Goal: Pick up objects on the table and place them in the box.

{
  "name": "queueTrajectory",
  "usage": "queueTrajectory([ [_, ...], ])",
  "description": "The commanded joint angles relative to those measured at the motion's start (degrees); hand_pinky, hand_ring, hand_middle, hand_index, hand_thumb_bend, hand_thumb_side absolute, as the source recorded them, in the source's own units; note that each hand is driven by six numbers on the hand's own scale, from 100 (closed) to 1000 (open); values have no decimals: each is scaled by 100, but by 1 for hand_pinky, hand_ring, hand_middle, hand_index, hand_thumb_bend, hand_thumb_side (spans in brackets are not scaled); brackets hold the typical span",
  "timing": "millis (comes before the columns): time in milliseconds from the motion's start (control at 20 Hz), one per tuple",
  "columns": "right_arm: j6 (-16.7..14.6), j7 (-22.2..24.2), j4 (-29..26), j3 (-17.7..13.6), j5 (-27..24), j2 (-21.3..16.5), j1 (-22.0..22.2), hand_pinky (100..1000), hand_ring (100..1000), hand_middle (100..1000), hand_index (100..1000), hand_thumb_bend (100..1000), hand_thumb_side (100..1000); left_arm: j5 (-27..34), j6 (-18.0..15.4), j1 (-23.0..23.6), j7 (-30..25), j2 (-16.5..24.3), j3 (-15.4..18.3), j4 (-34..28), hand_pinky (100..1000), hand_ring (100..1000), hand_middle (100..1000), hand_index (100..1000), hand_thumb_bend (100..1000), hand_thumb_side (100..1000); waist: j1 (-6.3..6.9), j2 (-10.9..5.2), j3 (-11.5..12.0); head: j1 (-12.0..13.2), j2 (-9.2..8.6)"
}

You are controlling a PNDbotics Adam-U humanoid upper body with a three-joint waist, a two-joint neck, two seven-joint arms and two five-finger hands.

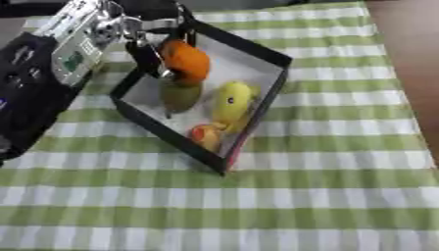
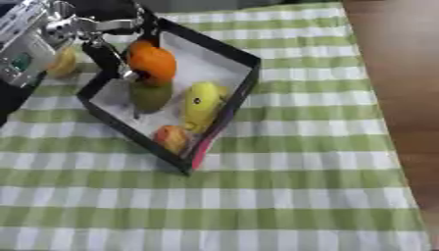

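Observation:
My left hand (image 1: 151,53) comes in from the upper left and is shut on an orange fruit (image 1: 187,61), held just above the far left part of the black box (image 1: 244,43) with a white inside. In the box lie a green fruit (image 1: 180,95), a long yellow toy (image 1: 231,103) and a small red-orange fruit (image 1: 206,135) at its near corner. The orange fruit hangs right over the green one; I cannot tell whether they touch. My right hand shows in neither view.
A small yellow thing (image 2: 63,62) lies on the cloth left of the box, partly behind my left arm (image 1: 51,63). The green and white checked cloth (image 1: 257,206) spreads wide in front. Bare brown tabletop (image 1: 416,34) runs along the right edge.

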Motion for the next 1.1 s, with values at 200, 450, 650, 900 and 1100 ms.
queueTrajectory([
  [200, 8, 9, -74, -52, -36, -205, -16, 1000, 774, 652, 811, 100, 377, 157, 401, -106, 373, 211, 570, -469, 880, 879, 853, 960, 418, 713, 42, -232, 18, -9, -10],
  [450, -12, 6, -72, -70, -22, -237, 1, 1000, 774, 653, 811, 100, 367, 559, 964, -18, 930, 561, 1015, -1027, 853, 854, 827, 920, 275, 518, 37, -229, 57, -57, -10],
  [650, -31, -17, -70, -94, -8, -255, 34, 1000, 775, 653, 811, 100, 361, 623, 1335, 38, 862, 912, 1409, -922, 865, 863, 830, 933, 282, 369, 25, -227, 100, -107, -10],
  [900, -47, -35, -56, -100, 21, -291, 83, 1000, 774, 652, 811, 100, 361, 172, 1606, 32, 474, 1095, 1787, 103, 887, 897, 859, 937, 395, 351, 11, -233, 129, -127, -10],
  [1100, -65, -32, -54, -93, 36, -301, 97, 1000, 775, 652, 811, 100, 361, -190, 1426, 42, 329, 1056, 1971, 841, 897, 909, 858, 890, 455, 284, -1, -230, 125, -92, -10],
])
